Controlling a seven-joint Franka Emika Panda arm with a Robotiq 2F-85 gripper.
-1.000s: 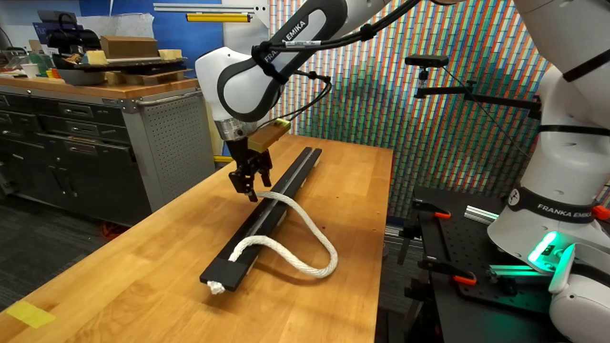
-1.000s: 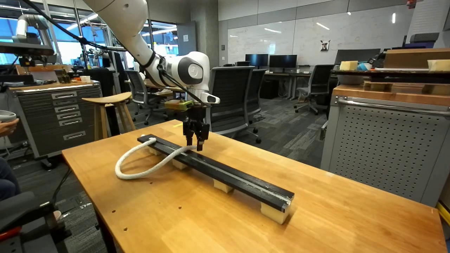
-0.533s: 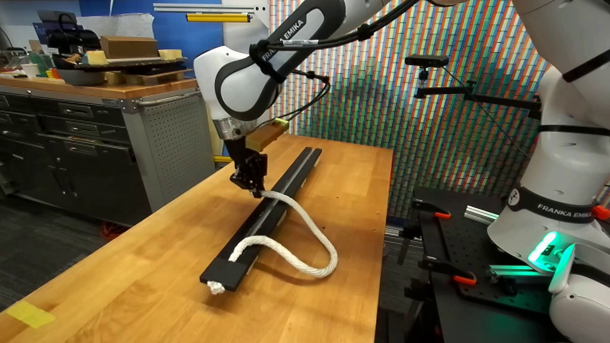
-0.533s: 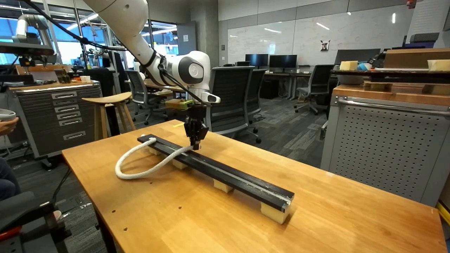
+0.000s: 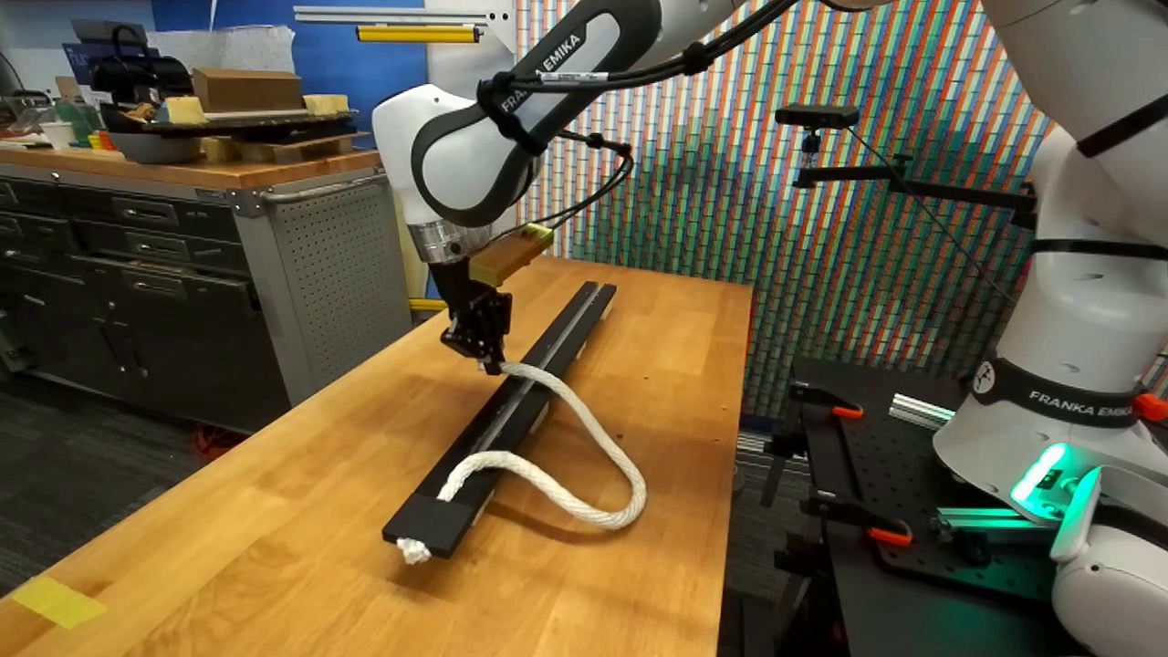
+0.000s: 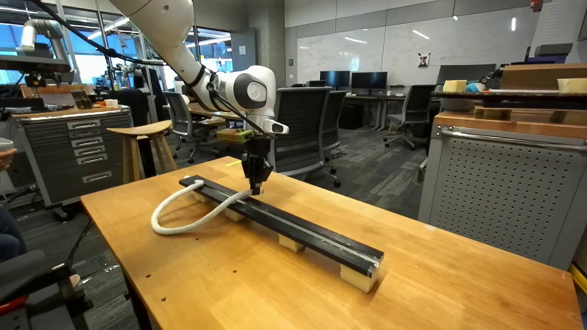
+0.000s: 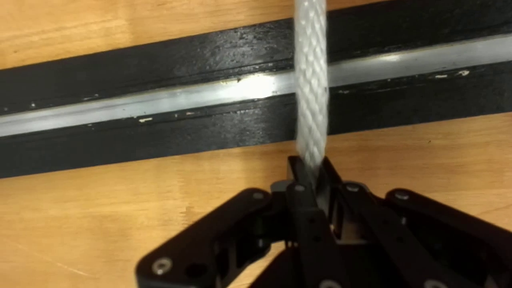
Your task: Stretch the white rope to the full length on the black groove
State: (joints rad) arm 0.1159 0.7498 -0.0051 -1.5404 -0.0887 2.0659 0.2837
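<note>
The white rope [image 7: 311,72] crosses the black groove [image 6: 293,224] nearly perp., not along it; your move turns on that. It makes a big slack loop on the groove's far side from your gripper [image 7: 311,167], then curls back to the groove's capped end, where a frayed white tuft [image 5: 413,550], prob. the rope's anchored end, pokes out past the cap [image 5: 433,522].

Your gripper's clamped on the rope just off the groove's long edge opp. the loop, w/ the groove's axis running crosswise to the held stretch; can't tell how much tail sticks out past it.

Next you prob. need to shift in over the groove's channel, then pull lengthwise toward its open end, away from the cap. IMO nearly all the slack has yet to come out. Watch that the loop doesn't snag on the groove's edge & miss the channel.

Groove stands on pale blocks [image 6: 355,277], so you want some height. Tabletop [image 6: 435,288] runs on past the groove's open end, so there's prob. room for a full pull; on the loop side, the table edge lies beyond the loop.
</note>
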